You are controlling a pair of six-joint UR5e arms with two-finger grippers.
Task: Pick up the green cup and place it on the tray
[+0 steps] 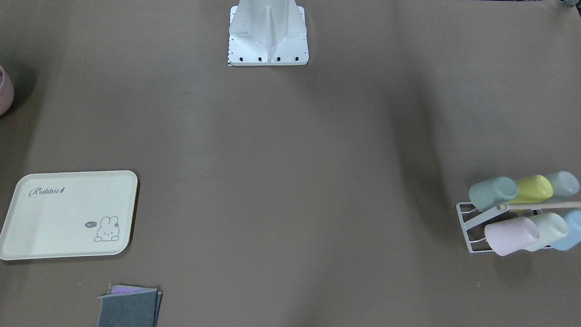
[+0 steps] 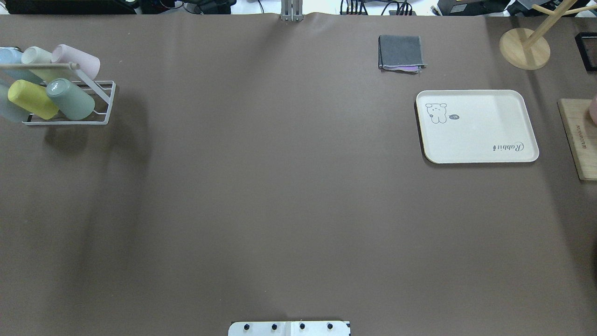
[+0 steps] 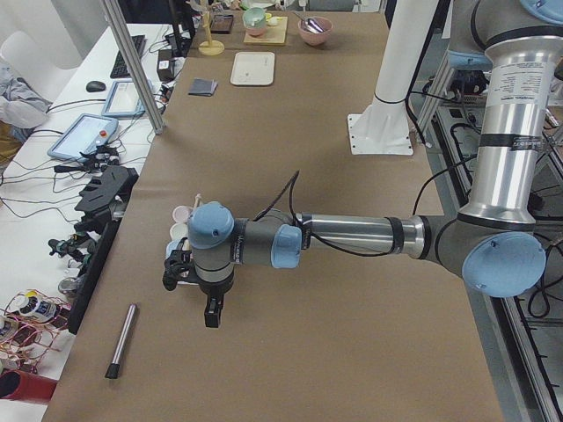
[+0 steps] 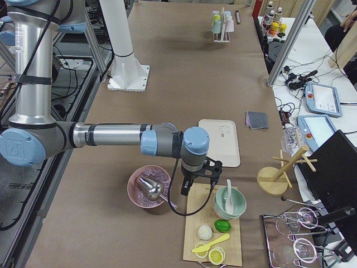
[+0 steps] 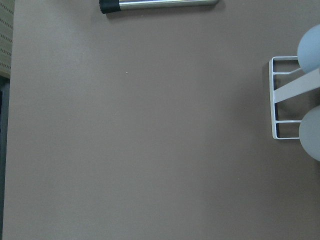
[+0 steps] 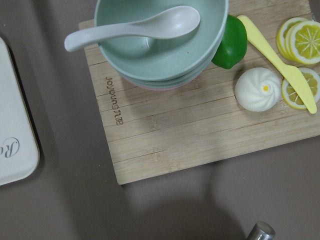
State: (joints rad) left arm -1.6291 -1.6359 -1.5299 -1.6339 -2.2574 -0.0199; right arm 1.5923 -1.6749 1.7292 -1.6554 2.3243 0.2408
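The overhead camera looks forward and down on the table (image 2: 280, 196) from behind the robot. The front one faces it from the far side, steeply down. Both share the tray (image 2: 480, 135) and rack (image 2: 91, 88). Each side camera looks along the table from one end. The wrist cameras point straight down, close: left by the rack, right over the board (image 6: 200, 135).

— What sits on the table in front of you?
— The brown table (image 2: 280, 196) carries a white wire rack (image 2: 110, 103) at my far left. At my right lies a cream tray (image 2: 480, 126), with a folded grey cloth (image 2: 401, 51) beyond it and a wooden board (image 2: 578, 140) just beside it.
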